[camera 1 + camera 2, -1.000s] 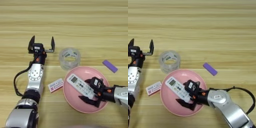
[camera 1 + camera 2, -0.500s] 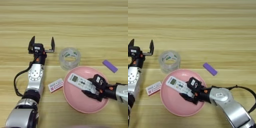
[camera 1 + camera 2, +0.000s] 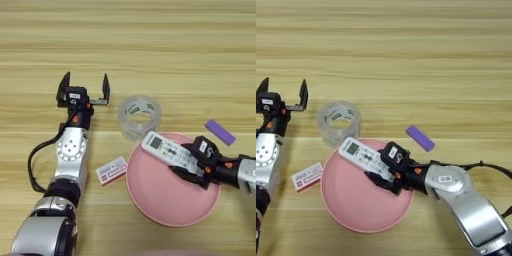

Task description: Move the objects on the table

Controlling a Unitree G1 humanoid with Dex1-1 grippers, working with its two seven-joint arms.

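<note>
My right gripper point(image 3: 385, 169) is shut on the lower end of the white remote control point(image 3: 167, 151). The remote is tilted, and its screen end reaches over the upper-left rim of the large pink plate point(image 3: 170, 202). A small purple block point(image 3: 220, 132) lies flat on the table to the upper right of the plate. At the left, my left gripper point(image 3: 85, 83) stands open and empty, with its fingers pointing away from me.
A clear tape roll point(image 3: 140, 116) stands just beyond the plate's upper-left rim, close to the remote's screen end. A small red-and-white box point(image 3: 111, 170) lies left of the plate, beside my left forearm. Bare wooden table point(image 3: 150, 45) spreads across the far side.
My right gripper has shut on the remote and carried it up and slightly to the right, from the plate's middle to its upper rim. The left arm has stayed put.
</note>
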